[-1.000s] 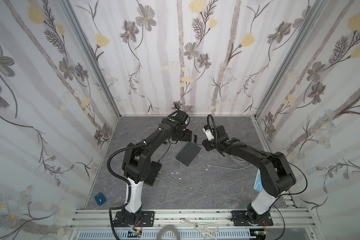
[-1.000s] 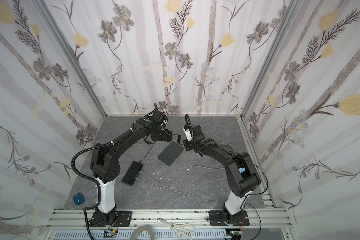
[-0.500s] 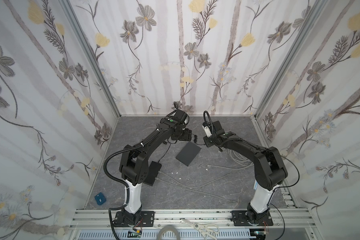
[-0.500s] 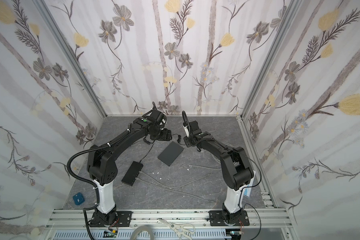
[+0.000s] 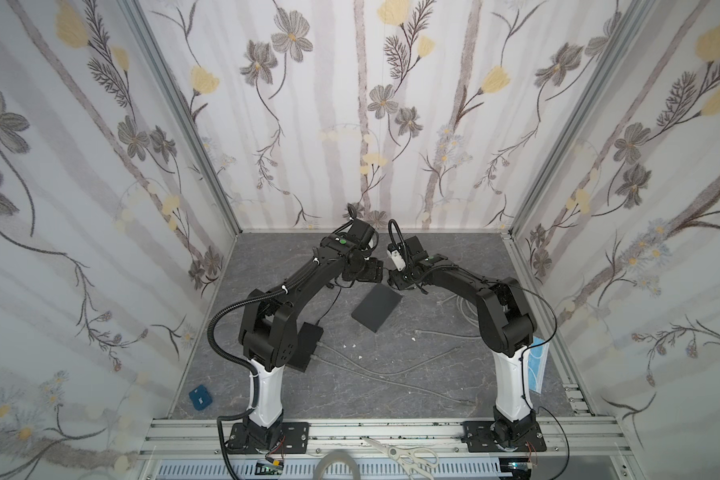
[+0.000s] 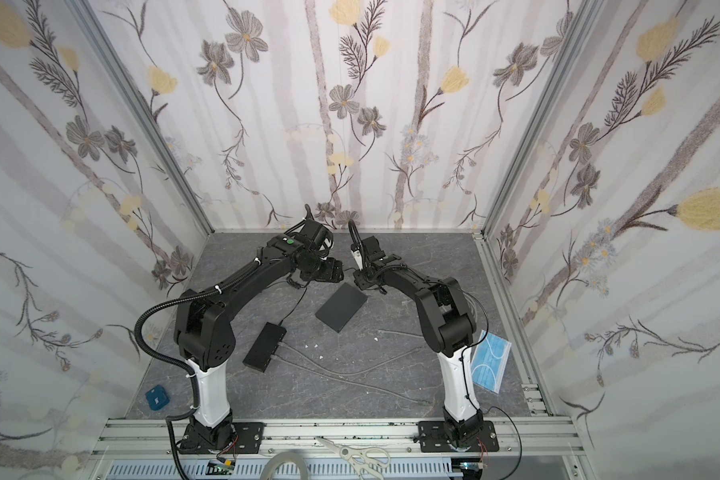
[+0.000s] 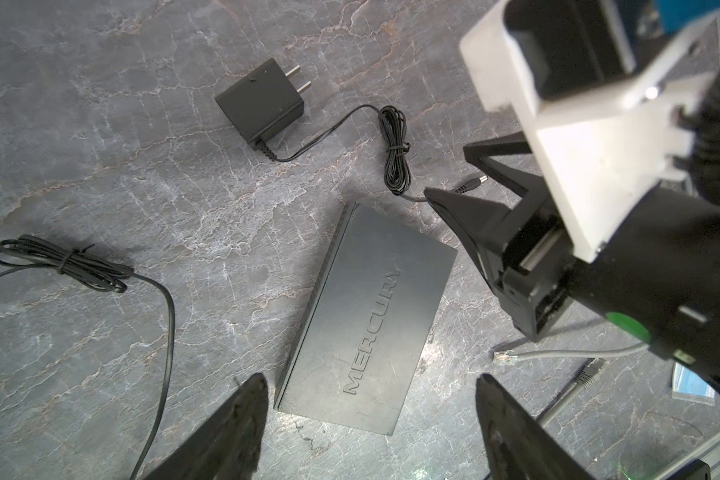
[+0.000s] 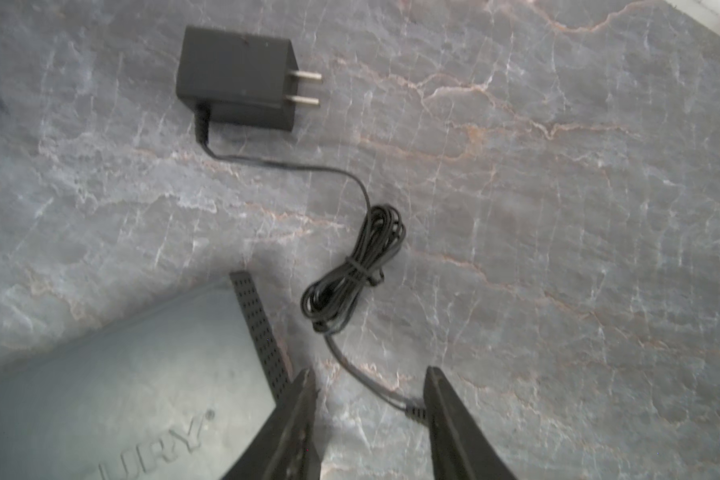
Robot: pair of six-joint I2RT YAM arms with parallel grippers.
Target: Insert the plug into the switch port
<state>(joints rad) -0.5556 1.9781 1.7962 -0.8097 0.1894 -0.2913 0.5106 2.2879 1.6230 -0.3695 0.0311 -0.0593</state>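
Note:
The switch [image 7: 366, 324] is a flat black box marked MERCURY, lying on the grey stone floor [image 5: 377, 307] [image 6: 341, 306]. Its black power adapter [image 7: 260, 102] [image 8: 235, 77] lies beyond it, trailing a thin cable with a tied bundle [image 8: 354, 274]. The plug [image 7: 472, 184], a small barrel tip, lies on the floor past the switch's far corner. My right gripper [image 8: 370, 372] [image 5: 395, 279] is open low over it, the cable passing between its fingers and the plug's collar [image 8: 416, 411] beside one finger. My left gripper [image 7: 371, 378] [image 5: 368, 270] hangs open and empty above the switch.
A second black box [image 6: 265, 347] with grey network cables [image 5: 391, 365] lies near the left arm's base. A loose network connector [image 7: 501, 357] lies beside the switch. A blue face mask [image 6: 489, 359], a small blue block [image 5: 200, 397] and scissors [image 5: 408, 457] sit at the edges.
My right gripper has moved left toward the switch's far corner and come down around the plug's cable. The left arm has hardly moved.

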